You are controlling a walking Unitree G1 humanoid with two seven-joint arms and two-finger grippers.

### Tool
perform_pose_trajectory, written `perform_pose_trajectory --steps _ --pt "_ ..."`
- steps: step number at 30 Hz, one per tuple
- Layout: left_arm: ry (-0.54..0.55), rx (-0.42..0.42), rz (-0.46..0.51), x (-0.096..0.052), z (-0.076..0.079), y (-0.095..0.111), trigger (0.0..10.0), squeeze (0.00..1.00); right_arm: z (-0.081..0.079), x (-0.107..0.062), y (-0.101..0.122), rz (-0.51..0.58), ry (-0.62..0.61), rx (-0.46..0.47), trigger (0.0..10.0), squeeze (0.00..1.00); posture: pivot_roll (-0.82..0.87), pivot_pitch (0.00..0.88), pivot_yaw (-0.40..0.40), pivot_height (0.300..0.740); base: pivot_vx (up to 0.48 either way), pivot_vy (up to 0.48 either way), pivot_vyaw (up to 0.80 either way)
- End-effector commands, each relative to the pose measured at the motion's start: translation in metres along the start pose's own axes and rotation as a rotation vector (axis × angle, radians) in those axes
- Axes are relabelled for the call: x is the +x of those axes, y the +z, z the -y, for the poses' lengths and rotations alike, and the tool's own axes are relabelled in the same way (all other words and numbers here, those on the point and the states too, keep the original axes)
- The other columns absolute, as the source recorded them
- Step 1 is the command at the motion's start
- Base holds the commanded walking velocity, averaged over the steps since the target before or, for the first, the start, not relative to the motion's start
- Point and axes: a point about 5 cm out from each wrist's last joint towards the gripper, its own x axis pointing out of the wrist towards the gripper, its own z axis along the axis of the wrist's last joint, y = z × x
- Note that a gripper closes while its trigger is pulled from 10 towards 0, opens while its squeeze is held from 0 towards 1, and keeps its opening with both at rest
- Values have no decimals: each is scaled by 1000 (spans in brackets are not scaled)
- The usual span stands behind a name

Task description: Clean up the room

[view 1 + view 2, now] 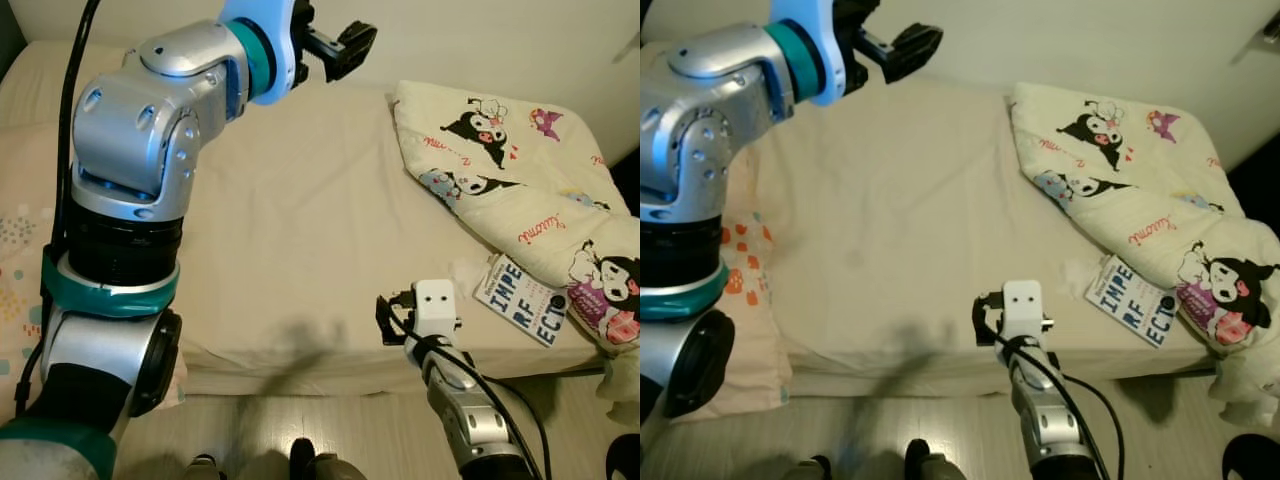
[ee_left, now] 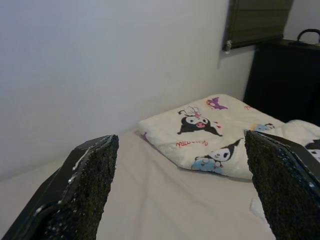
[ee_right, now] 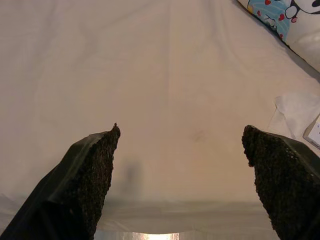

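A cream blanket (image 1: pixel 510 170) printed with black cartoon figures lies crumpled on the right side of the bed (image 1: pixel 300 220). Under its front edge lies a white and blue book (image 1: pixel 520 300) with large letters, and a crumpled white tissue (image 1: pixel 468 272) lies beside it. My left gripper (image 1: pixel 345 45) is open, raised high over the far side of the bed and pointing toward the blanket (image 2: pixel 210 130). My right gripper (image 1: pixel 392 315) is open and low at the bed's front edge, left of the book. It holds nothing, and the tissue (image 3: pixel 295 112) is off to one side.
The cream sheet is bare across the middle. A patterned pillow (image 1: pixel 740 270) lies at the left edge of the bed. A pale wall runs behind the bed, with dark furniture (image 2: pixel 285 75) past the blanket. Light wooden floor (image 1: pixel 330 430) lies below the front edge.
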Motion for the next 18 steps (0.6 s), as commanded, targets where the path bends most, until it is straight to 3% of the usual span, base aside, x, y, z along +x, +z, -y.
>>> perform_pose_trajectory --steps 1,3,6,8,9,10,11,12,14,15,16,18 --pt "-1 20 42 -2 4 12 10000 0 4 -4 -9 -38 -20 2 10000 0 141 203 -132 740 0 0 0" --pt "-10 -18 -4 -6 3 6 10000 0 4 -2 -9 -38 -18 0 10000 0 148 197 -134 740 0 0 0" --pt "38 -11 -37 -12 -3 -5 10000 0 2 -2 -8 -34 -17 2 10000 0 147 188 -124 740 0 0 0" --pt "87 0 -92 -19 -12 -35 10000 0 2 -2 -7 -29 -23 11 10000 0 150 180 -111 740 0 0 0" --pt "121 17 -142 -27 -17 -67 10000 0 1 -3 -9 -30 -30 16 10000 0 152 173 -101 740 0 0 0" --pt "121 17 -142 -27 -17 -67 10000 0 1 -3 -9 -30 -30 16 10000 0 152 173 -101 740 0 0 0" --pt "149 50 -188 -36 -20 -94 10000 0 1 -4 -10 -31 -35 19 10000 0 149 169 -97 740 0 0 0" --pt "163 51 -208 -41 -20 -107 10000 0 1 -5 -11 -31 -38 21 10000 0 146 169 -89 740 0 0 0" --pt "173 46 -218 -44 -21 -114 10000 0 1 -6 -11 -31 -40 23 10000 0 146 169 -89 740 0 0 0" --pt "185 43 -249 -52 -20 -133 10000 0 1 -8 -13 -34 -47 28 10000 0 140 158 -79 740 0 0 0" --pt "185 43 -249 -52 -20 -133 10000 0 1 -8 -13 -34 -47 28 10000 0 140 158 -79 740 0 0 0" --pt "211 26 -313 -67 -18 -163 10000 0 2 -10 -18 -41 -61 36 10000 0 136 128 -67 740 0 0 0"
